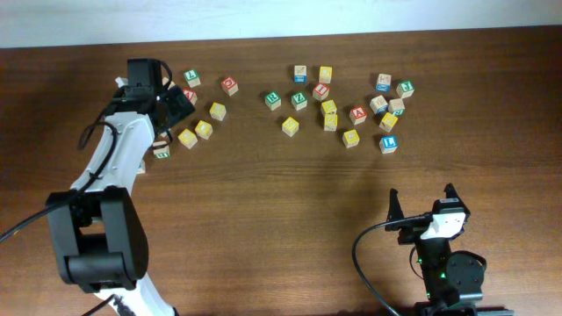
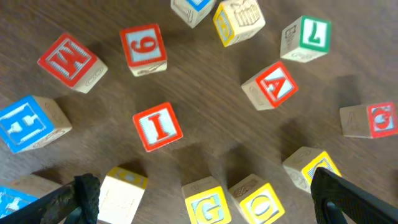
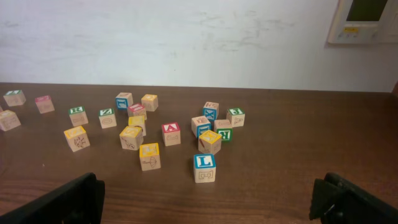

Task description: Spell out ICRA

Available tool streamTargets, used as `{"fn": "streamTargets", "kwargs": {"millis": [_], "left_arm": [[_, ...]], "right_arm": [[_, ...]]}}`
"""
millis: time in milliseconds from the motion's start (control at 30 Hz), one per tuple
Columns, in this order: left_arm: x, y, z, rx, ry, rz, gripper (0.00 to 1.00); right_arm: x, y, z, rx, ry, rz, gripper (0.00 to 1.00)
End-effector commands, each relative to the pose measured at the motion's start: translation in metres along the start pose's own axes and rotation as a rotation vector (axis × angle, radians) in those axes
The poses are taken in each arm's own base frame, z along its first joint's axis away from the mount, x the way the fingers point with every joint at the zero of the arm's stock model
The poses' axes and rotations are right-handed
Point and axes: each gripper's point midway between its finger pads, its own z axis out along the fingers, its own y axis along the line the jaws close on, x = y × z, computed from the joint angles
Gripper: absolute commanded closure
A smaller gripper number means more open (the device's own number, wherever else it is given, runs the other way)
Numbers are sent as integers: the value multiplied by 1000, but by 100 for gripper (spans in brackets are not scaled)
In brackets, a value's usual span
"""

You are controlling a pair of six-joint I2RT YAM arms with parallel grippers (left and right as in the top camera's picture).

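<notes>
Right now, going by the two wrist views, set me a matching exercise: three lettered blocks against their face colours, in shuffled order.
Blocks:
1. I block
2. G block
3. L block

Colours:
a. blue
b. red
c. yellow

Pairs: 1-b; 2-c; 3-a

Scattered on a dark brown wooden counter (image 1: 263, 219) below a white wall (image 3: 186, 37): in the left wrist view, a red-bordered pale-wood cube printed 9 (image 2: 144, 50) sits at 11 o'clock, a green-bordered pale-wood cube (image 2: 306, 37) at 1 o'clock and a yellow-bordered pale-wood G cube (image 2: 205, 202) at 6 o'clock. In the right wrist view, a blue-bordered pale-wood L cube (image 3: 204, 167) stands nearest the camera, and a beige wall panel (image 3: 364, 22) hangs at 2 o'clock.
</notes>
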Motion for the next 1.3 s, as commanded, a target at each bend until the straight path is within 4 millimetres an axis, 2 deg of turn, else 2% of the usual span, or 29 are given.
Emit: {"fn": "streamTargets", "kwargs": {"millis": [0,100,233,333,533,667,800,900,967,1000,1033,1267], "left_arm": [[8,2,16,-13,26,-6,2],[7,6,19,-37,13,-11,3],[2,14,19,-83,-20,-119,3],[-9,23,17,-135,-83,-150,2],[-23,19,19,-119,-145,-163,5],[-14,22,43,-135,-126,-159,6],[-8,27,54,-160,-110,-154,16],[1,30,72,-173,-93,-149,16],[7,33,80,-185,-77,-145,28],[8,33,81,-185,-76,-145,38],[8,33,83,-187,-74,-144,42],[13,34,97,-188,-73,-144,42]], "right_arm": [[2,-3,0,13,3,5,2],[2,-3,0,13,3,5,2],[2,-3,0,13,3,5,2],[2,-3,0,13,3,5,2],[2,-3,0,13,3,5,2],[2,-3,0,13,3,5,2],[2,-3,0,13,3,5,2],[2,-3,0,13,3,5,2],[2,-3,0,13,3,5,2],[2,-3,0,13,3,5,2],[2,-3,0,13,3,5,2],[2,-3,0,13,3,5,2]]}}
